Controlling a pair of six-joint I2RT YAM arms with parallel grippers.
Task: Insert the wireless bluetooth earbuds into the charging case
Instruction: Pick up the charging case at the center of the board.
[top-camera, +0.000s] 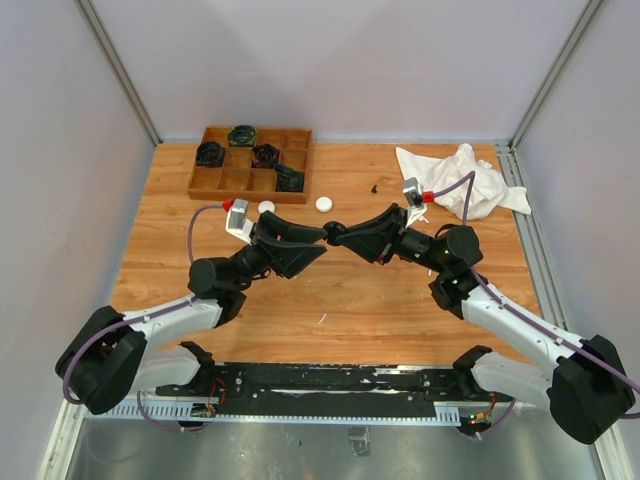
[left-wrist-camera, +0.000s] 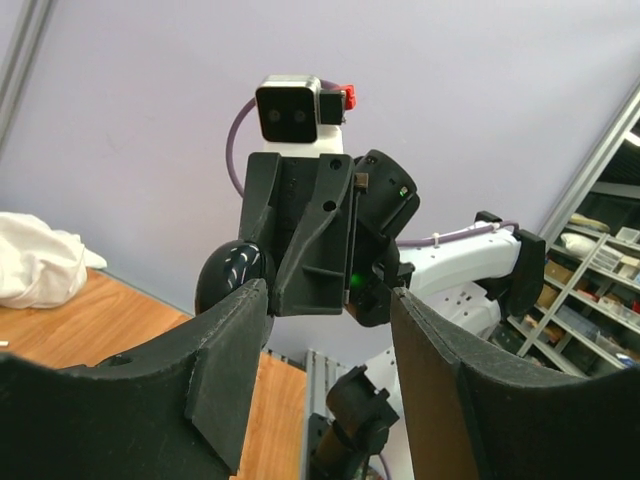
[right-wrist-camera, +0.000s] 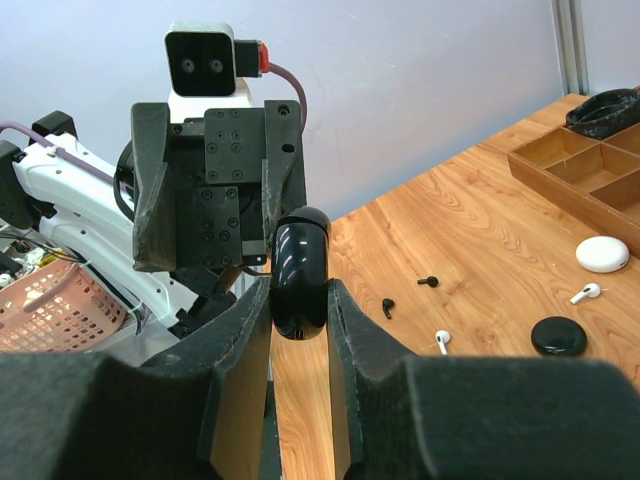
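Note:
My right gripper (top-camera: 340, 236) (right-wrist-camera: 300, 292) is shut on a glossy black round charging case (right-wrist-camera: 300, 255), held on edge above the table's middle. The case also shows in the left wrist view (left-wrist-camera: 233, 277). My left gripper (top-camera: 323, 243) (left-wrist-camera: 328, 292) is open and empty, facing the right gripper, its tips just short of the case. On the table in the right wrist view lie two black earbuds (right-wrist-camera: 428, 281) (right-wrist-camera: 387, 306) and two white earbuds (right-wrist-camera: 441, 340) (right-wrist-camera: 586, 293).
A white case (right-wrist-camera: 602, 254) and a second black case (right-wrist-camera: 558, 336) lie on the table. A brown compartment tray (top-camera: 222, 182) with black items stands at the back left. A white cloth (top-camera: 460, 178) lies at the back right. Two white pucks (top-camera: 266, 207) (top-camera: 325, 204) sit before the tray.

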